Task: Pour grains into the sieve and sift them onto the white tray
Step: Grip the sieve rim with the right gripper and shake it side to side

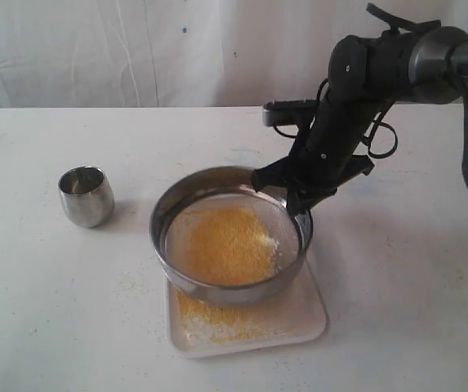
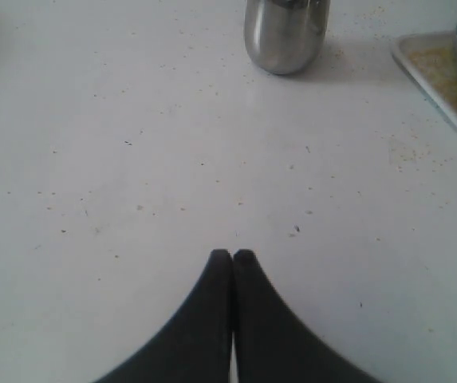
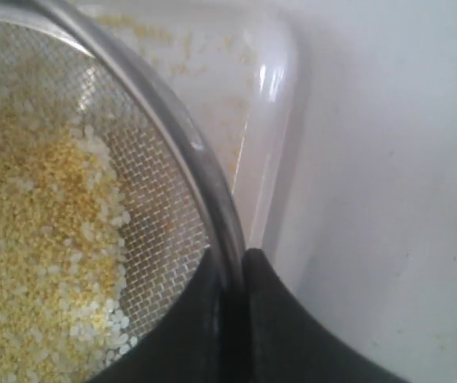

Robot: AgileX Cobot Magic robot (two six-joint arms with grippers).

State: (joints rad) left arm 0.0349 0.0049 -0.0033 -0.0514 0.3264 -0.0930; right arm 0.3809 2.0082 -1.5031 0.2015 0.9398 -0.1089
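White table (image 1: 54, 327), sieve (image 1: 225, 292) over white tray (image 1: 309, 314): stiff steel, prob light even w/ grains (image 1: 221, 241), slick rim. Right jaws pinching that rim; left jaws pressed together, empty.

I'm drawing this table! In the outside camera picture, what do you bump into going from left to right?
First the steel cup → sieve → right gripper, pinching the sieve's rim. The white tray sits under the sieve, so it has no clear place in line.

Free tabletop (image 1: 54, 310) between cup (image 1: 86, 196) and sieve (image 1: 224, 294)
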